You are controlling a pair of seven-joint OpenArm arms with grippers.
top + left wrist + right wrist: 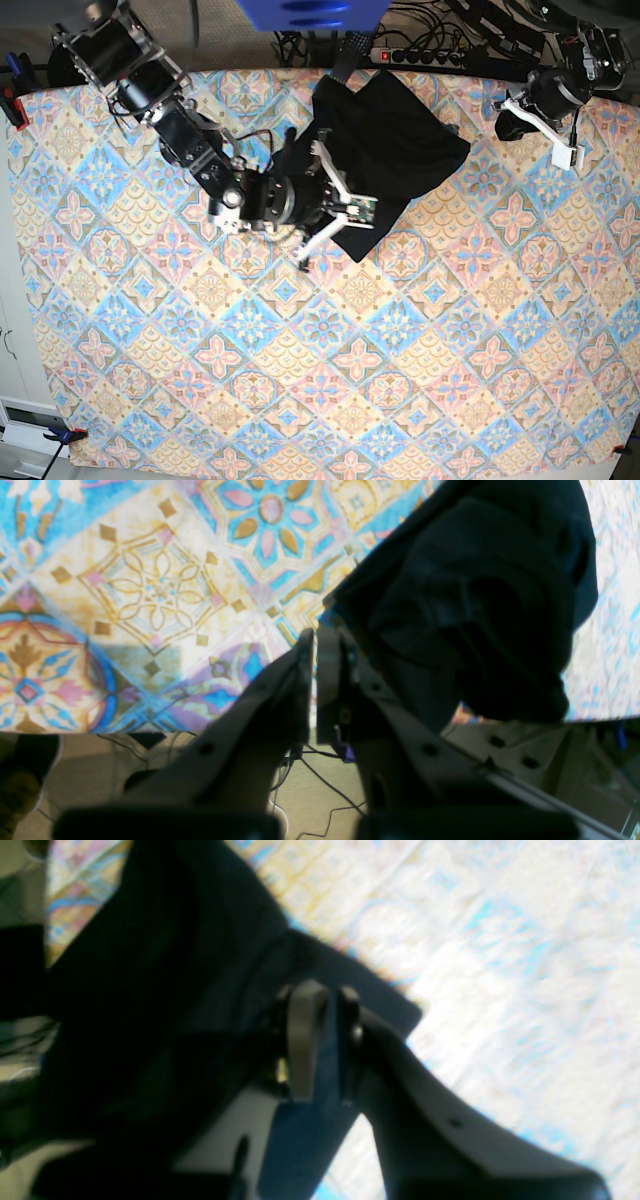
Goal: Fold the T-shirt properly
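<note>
The black T-shirt (385, 155) is sitting near the far edge of the desk, bunched into a rough lumpy shape rather than lying flat, with one corner pulled down toward the middle of the tablecloth (300, 380). It's plain matte black, no print that I can see, and in the right wrist view you get a fairly clean straight hem edge and a corner against the pale pattern. The right gripper (350, 208) is in the air above the shirt, jaws nearly together with no fabric pinched between them, so it looks like it isn't holding the shirt. The left gripper (512, 113) is off to the side of the shirt, apart from it in the base view, and its jaws are pressed together on nothing as far as I can tell, though the left wrist view does show a dark bundle of cloth right beside it. My read: this is the spreading or first-fold stage, still early. To do it well I'd pinch the hem only, pull low and slow across the tablecloth so the layers drag flat instead of rolling, and get the left gripper onto the opposite corner for tension.
</note>
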